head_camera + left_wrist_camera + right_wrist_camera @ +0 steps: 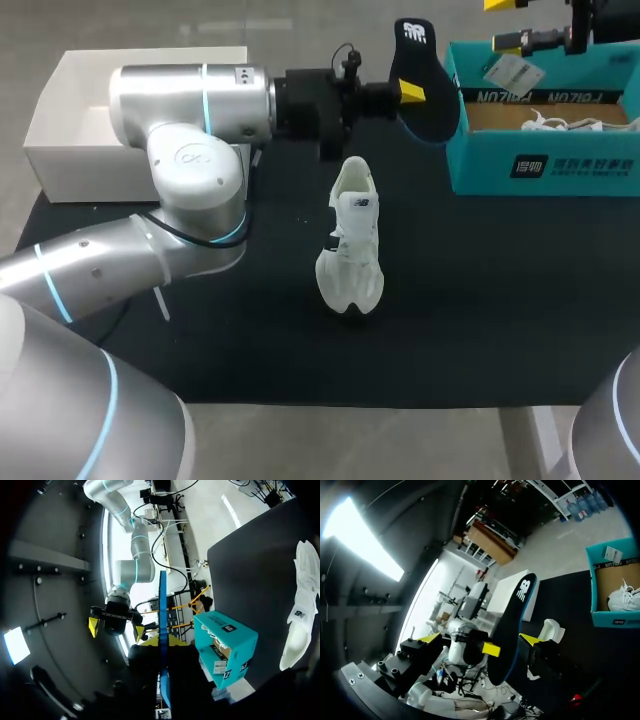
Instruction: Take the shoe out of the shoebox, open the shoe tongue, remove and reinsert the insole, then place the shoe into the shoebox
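Note:
My left gripper (412, 92) is shut on a black insole with a blue rim (425, 85), holding it on edge in the air above the black mat, just left of the teal shoebox (540, 170). In the left wrist view the insole (163, 625) shows edge-on between the fingers. A white shoe (352, 240) stands on the mat in the middle, below and in front of the insole. My right gripper (505, 23) hangs open over the shoebox's far side, facing the insole (512, 625); its two yellow tips (116, 629) stand well apart with nothing between them.
A second white shoe (565, 125) and a tag lie inside the teal shoebox. A white box lid (60, 140) sits at the mat's far left, behind my left arm. The black mat (480, 300) covers the table.

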`<action>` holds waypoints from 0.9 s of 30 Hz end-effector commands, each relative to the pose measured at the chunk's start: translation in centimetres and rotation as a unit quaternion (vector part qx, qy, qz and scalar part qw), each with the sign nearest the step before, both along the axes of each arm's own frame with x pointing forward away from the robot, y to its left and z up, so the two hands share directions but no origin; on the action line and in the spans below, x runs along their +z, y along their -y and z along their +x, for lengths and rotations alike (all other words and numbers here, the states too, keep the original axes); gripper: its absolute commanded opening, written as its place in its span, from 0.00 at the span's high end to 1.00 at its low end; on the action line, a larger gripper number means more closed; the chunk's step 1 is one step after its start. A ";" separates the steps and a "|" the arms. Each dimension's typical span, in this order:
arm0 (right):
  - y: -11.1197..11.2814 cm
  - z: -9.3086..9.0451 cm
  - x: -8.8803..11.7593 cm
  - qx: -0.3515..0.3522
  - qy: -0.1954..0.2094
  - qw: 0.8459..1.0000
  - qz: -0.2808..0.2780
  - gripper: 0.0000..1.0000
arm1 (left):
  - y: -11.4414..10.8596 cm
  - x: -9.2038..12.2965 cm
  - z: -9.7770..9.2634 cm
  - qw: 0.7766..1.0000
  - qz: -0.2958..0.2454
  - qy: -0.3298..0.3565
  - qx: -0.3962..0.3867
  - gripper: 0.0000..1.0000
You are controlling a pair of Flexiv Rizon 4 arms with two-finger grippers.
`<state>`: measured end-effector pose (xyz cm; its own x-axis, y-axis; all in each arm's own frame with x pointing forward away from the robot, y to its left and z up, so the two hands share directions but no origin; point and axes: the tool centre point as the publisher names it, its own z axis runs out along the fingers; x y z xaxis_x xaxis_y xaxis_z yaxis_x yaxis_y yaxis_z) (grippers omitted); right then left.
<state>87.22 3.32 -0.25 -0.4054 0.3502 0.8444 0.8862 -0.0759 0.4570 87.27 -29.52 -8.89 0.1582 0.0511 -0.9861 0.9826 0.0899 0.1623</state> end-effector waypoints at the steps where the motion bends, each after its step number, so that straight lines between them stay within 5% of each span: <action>1: 0.1 0.3 -0.8 0.006 -0.002 1.000 0.013 0.00 | -0.1 0.5 -0.1 1.000 0.002 0.004 0.002 1.00; 27: 0.1 0.5 -1.9 0.014 -0.037 0.999 0.026 0.00 | -2.9 2.4 0.2 1.000 0.005 -0.026 0.015 1.00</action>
<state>87.40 2.97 -2.05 -0.3527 0.2945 0.8882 0.9181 -0.0746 0.3893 87.55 -27.09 -6.89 0.1197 0.0343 -0.9922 0.9848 0.1224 0.1231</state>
